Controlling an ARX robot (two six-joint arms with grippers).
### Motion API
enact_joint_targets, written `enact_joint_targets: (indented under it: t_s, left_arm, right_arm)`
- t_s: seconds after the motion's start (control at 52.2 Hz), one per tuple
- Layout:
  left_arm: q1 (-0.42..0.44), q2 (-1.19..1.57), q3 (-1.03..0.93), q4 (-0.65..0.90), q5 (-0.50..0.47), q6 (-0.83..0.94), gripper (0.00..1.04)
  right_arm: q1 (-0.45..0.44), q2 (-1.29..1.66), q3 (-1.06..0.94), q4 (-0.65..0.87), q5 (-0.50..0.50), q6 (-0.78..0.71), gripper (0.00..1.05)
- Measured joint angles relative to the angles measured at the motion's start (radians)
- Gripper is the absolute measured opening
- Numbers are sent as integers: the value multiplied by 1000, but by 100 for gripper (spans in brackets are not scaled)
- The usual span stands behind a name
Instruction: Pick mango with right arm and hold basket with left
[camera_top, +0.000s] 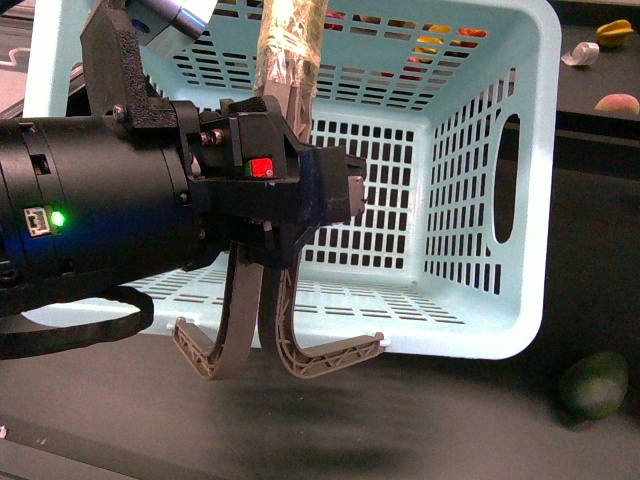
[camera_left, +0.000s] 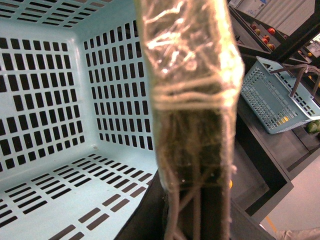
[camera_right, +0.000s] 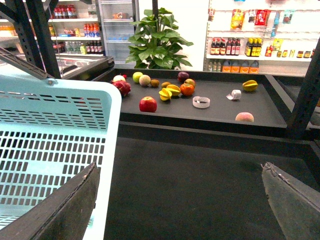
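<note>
The light turquoise basket (camera_top: 470, 200) fills the front view, tipped with its open side towards me. Its tape-wrapped handle (camera_top: 290, 50) runs down into my left gripper (camera_top: 265, 330), which is shut on it; the grey curved fingers (camera_top: 235, 300) hang below the black arm. In the left wrist view the taped handle (camera_left: 190, 75) fills the centre, held by the left gripper (camera_left: 195, 205). My right gripper (camera_right: 180, 200) is open over dark table beside the basket rim (camera_right: 107, 150). The mango (camera_right: 174, 89), dark green, lies on the table right of the basket.
The dark green oval mango (camera_top: 594, 385) lies on the table right of the basket. On the back shelf are a red apple (camera_right: 148, 104), a tape roll (camera_right: 201, 102) and a peach (camera_right: 244, 117). A black frame post (camera_right: 305, 100) stands at the right. A second basket (camera_left: 272, 105) sits further off.
</note>
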Motion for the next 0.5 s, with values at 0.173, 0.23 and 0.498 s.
enact_joint_targets:
  t_s: [0.173,0.23,0.498]
  left_arm:
    - [0,0,0,0,0,0,9]
    - [0,0,0,0,0,0,9]
    - [0,0,0,0,0,0,9]
  right_arm:
    - [0,0,0,0,0,0,97]
    - [0,0,0,0,0,0,97]
    - [0,0,0,0,0,0,97]
